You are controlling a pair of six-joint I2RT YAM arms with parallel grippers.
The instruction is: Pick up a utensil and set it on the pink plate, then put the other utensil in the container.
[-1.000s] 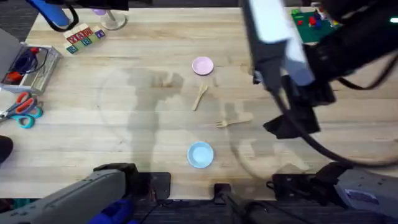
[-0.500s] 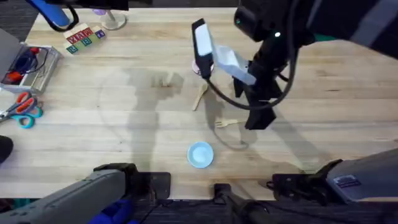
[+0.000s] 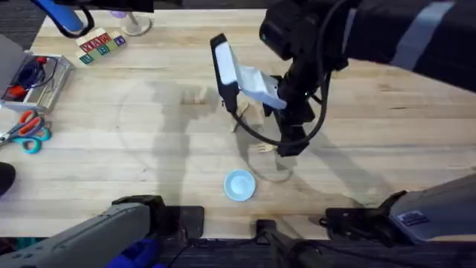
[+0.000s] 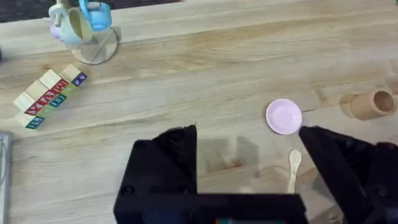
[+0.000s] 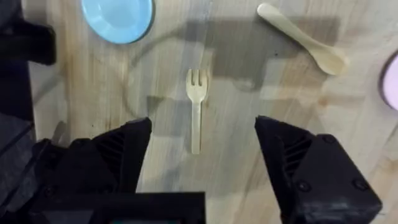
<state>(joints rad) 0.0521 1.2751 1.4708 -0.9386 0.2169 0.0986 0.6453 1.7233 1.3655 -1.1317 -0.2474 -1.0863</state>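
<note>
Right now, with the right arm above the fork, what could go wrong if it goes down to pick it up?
1. The wooden fork is thin and lies flat on the table, so the open right tool may slide over it or push it away.
2. The spoon lies near the fork; a skewed descent might knock it.
3. The light blue plate is also close, so the fork could end up on it rather than the pink plate.

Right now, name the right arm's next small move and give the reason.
Probably lower straight down. In the right wrist view the right gripper is open, and the fork lies flat on the table between its fingers, untouched. Descending until the fingers flank the handle would allow a grasp before carrying it to the pink plate.
</note>
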